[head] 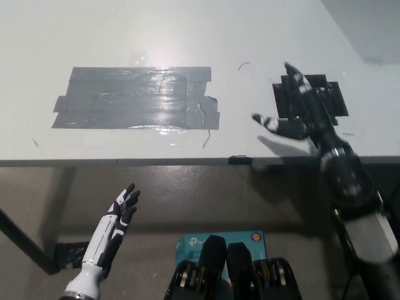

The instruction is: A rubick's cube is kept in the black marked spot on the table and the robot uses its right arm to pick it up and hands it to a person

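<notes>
Black right hand (299, 111) up over the near right part of the table (262, 37), fingers spread wide apart and holding nothing — open and empty. Palm over the left side of the small black marked spot (331, 100), close to the table's front edge. One fingertip pointing up toward the far side, another reaching out to the left. A soft shadow on the table just under the hand. Black right arm (350, 187) running down from the hand, past the front edge, to the bottom right corner.

No rubick's cube to be seen anywhere — not on the black marked spot, not in the hand, not elsewhere on the table.

Further left on the table, a big shiny patch of grey tape (134, 98), made of long strips side by side, well apart from the hand. A tiny dark mark (244, 64) on the bare table between the tape and the black spot.

White left hand (124, 209) low at the bottom left, below the table's front edge, fingers apart and empty, just resting there. Down on the floor near the bottom middle, a teal box (187, 247).
</notes>
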Available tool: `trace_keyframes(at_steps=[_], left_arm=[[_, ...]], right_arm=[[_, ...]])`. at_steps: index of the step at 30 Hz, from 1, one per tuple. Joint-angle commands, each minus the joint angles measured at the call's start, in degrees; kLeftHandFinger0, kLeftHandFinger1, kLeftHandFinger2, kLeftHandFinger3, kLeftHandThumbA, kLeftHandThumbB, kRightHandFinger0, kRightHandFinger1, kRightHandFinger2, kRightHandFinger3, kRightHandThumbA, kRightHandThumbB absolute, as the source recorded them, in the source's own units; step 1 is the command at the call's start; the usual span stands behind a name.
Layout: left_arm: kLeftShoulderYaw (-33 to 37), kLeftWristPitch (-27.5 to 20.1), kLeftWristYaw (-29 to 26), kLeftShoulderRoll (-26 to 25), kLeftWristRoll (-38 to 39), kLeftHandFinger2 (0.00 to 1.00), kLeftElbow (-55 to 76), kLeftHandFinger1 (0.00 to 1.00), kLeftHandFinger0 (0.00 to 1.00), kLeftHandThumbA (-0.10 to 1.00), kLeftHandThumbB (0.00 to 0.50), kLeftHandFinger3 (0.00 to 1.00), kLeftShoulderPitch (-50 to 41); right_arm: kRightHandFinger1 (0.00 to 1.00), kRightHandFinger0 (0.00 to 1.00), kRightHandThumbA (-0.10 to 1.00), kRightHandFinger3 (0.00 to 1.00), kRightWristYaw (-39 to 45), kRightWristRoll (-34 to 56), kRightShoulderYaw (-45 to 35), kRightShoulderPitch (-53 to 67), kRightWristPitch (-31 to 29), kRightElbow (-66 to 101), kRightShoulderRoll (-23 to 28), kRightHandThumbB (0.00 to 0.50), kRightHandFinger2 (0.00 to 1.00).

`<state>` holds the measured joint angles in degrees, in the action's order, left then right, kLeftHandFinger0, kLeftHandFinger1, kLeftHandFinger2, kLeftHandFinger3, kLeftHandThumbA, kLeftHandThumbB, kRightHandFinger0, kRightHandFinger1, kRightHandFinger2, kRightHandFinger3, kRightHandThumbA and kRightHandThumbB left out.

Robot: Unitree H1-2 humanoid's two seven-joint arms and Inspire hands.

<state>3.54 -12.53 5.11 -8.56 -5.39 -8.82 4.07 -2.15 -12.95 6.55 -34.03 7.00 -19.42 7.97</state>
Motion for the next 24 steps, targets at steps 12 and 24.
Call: trace_keyframes(at_steps=[12, 24], left_arm=[[0.08, -2.14, 0.48, -0.62, 0.39, 1.0, 1.01, 1.0, 1.0, 0.95, 0.255, 1.0, -2.7], [0.15, -2.73, 0.62, -0.37, 0.76, 1.0, 0.32, 1.0, 1.0, 0.95, 0.26, 1.0, -4.53]], right_arm=[[1.0, 1.0, 0.8, 1.0, 6.08, 8.94, -3.8, 28.04, -0.1, 52.75, 7.73, 0.319, 1.0], [1.0, 1.0, 0.69, 1.0, 6.16, 8.58, -2.29, 30.44, -6.09, 33.49, 5.82, 0.299, 1.0]])
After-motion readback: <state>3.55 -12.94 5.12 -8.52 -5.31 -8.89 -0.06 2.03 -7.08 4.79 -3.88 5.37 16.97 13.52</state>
